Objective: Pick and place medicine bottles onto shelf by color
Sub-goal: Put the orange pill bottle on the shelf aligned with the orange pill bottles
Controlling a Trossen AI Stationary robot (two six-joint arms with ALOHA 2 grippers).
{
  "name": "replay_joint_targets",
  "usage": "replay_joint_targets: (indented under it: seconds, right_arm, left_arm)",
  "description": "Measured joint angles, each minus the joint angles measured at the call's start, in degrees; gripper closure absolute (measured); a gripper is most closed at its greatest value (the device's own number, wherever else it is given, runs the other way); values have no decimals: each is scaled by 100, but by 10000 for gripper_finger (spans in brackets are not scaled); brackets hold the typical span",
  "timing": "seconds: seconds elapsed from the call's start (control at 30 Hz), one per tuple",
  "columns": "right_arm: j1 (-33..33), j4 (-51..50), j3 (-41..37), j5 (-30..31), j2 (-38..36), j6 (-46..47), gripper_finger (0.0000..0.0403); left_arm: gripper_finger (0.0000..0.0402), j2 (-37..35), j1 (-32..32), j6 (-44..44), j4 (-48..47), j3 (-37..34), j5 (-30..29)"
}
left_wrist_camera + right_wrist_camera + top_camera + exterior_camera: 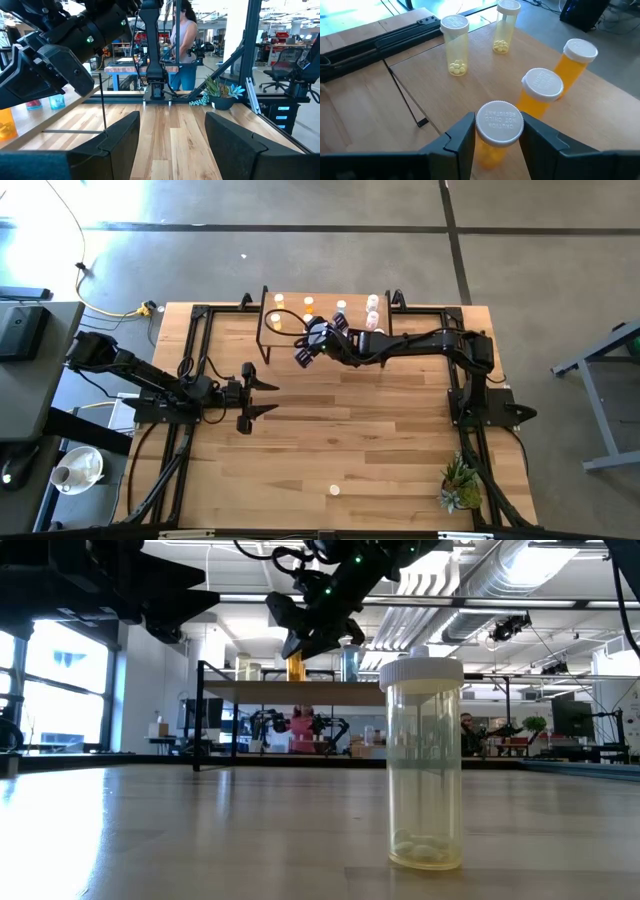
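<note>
The light-wood shelf [330, 330] stands at the table's far middle, with orange, yellowish and pale pink bottles on it. My right gripper [497, 142] is over the shelf's left part, shut on an orange bottle with a white cap [499, 125]; it also shows in the low view [295, 667]. Two orange bottles [542, 95] and two yellowish ones [455, 45] stand upright on the board beside it. One yellowish bottle [425, 765] stands alone on its base near the table's front edge [335, 491]. My left gripper [172, 145] waits open and empty at the table's left middle [262, 398]. My right gripper pinches the orange bottle's body just under its white cap [487, 152] between its two fingers. The fingers come slanting down from above and from the table's right. The bottle stands upright; whether its base rests on the shelf board I cannot tell.
Black frame rails [200, 340] run along the table's left and right sides. A small potted plant [460, 485] stands at the near right corner. Bare tabletop [350, 420] lies between the shelf and the lone bottle.
</note>
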Motion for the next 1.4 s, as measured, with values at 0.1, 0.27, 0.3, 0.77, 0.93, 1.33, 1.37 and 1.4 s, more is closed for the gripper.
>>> replay_joint_targets:
  seconds: [0.1, 0.27, 0.3, 0.77, 0.93, 1.33, 1.37, 1.4]
  right_arm:
    - [0, 0, 0, -154, 0, 105, 267]
    - [0, 1, 0, -188, 0, 78, 267]
    - [0, 2, 0, -187, 0, 77, 267]
    - [-76, 2, 2, 19, 0, 69, 267]
    - [-70, 2, 2, 9, 0, 75, 267]
    - [-70, 294, 4, 75, 0, 58, 267]
    - [-70, 324, 4, 75, -7, 58, 267]
    - [-70, 320, 4, 76, -20, 43, 267]
  left_arm:
    - [186, 1, 0, 0, 1, 0, 1]
    - [186, 0, 2, 0, 2, 0, -1]
    - [186, 2, 1, 0, 1, 0, 0]
    - [186, 0, 1, 0, 2, 0, 1]
    - [186, 0, 0, 0, 2, 0, 1]
    - [186, 0, 2, 1, 0, 0, 0]
    - [186, 0, 1, 0, 0, 0, 0]
    - [186, 0, 0, 1, 0, 0, 0]
